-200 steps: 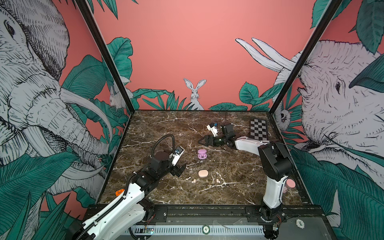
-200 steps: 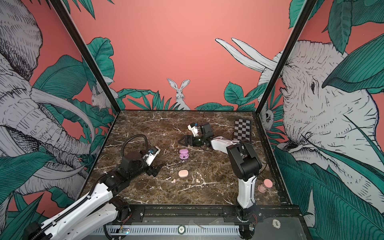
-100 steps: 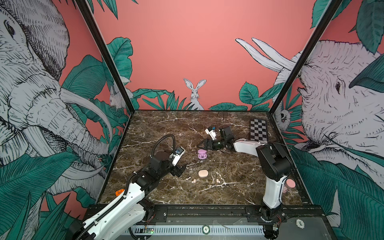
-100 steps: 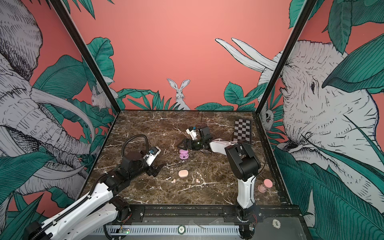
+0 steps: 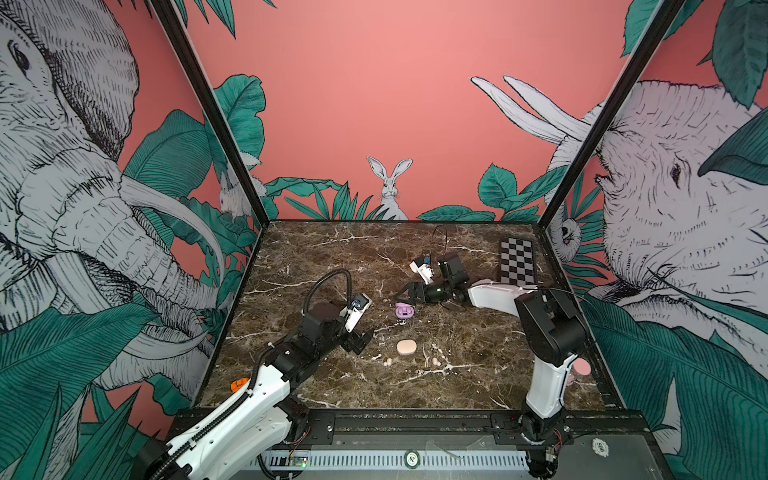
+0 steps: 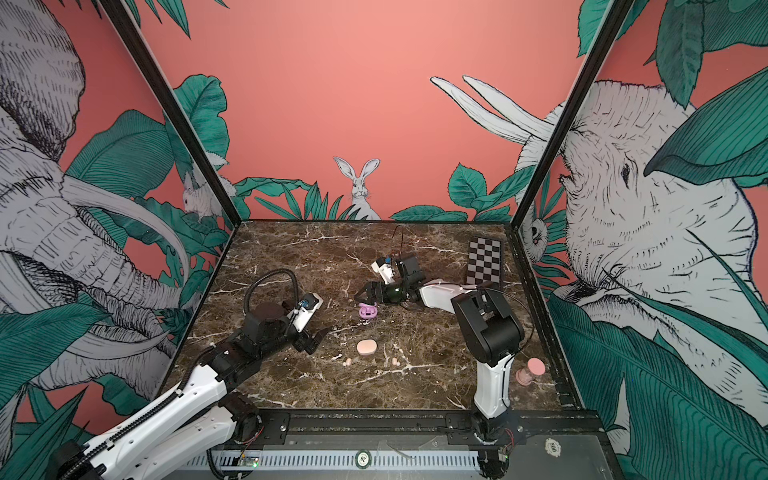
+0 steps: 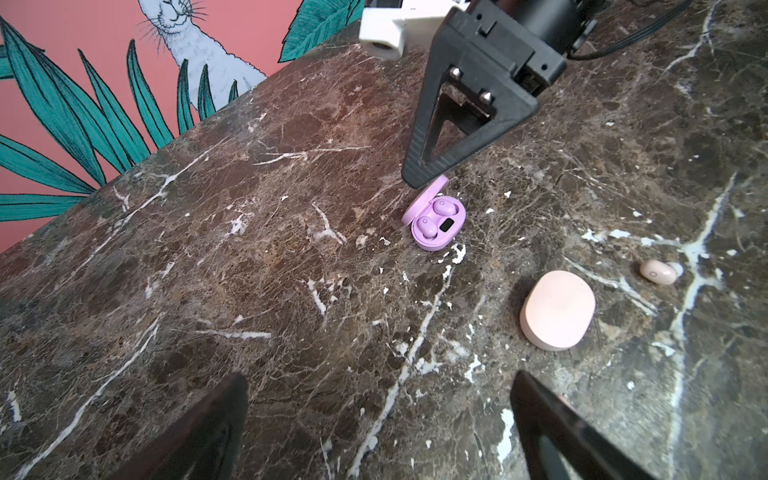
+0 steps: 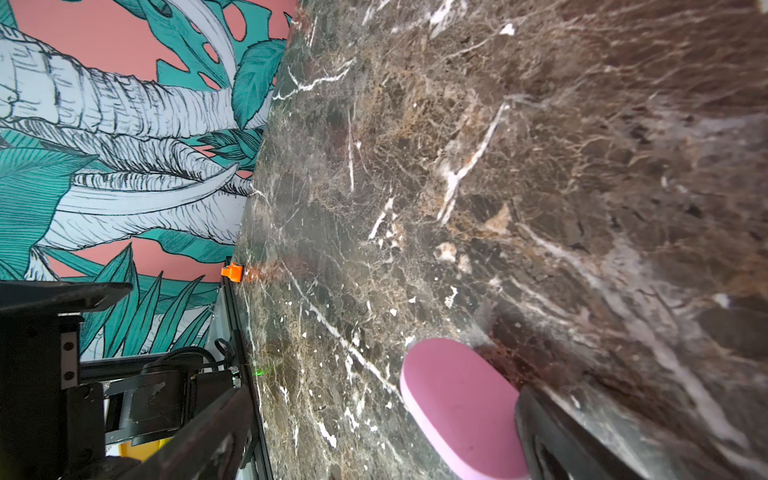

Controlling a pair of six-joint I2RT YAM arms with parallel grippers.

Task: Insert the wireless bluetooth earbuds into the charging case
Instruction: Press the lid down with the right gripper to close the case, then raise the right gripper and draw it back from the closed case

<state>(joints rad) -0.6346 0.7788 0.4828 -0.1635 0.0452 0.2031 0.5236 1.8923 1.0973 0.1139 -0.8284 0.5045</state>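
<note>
Right tool (image 5: 404, 294): I'm seeing it spread wide, one finger (image 7: 436, 166) sitting right at the raised lid of the lilac case (image 7: 436, 224).
Lilac case: lying open on the desk (image 5: 332, 257), both lilac earbuds (image 7: 434, 218) sitting in its wells.
Left tool (image 5: 365, 338): I'm holding it spread and empty, hovering near the peach case (image 5: 406, 347).
Peach case: lying closed.
Peach earbuds: resting loose on the desk, one (image 5: 387, 363) on each side (image 5: 435, 361) of the peach case.
</note>
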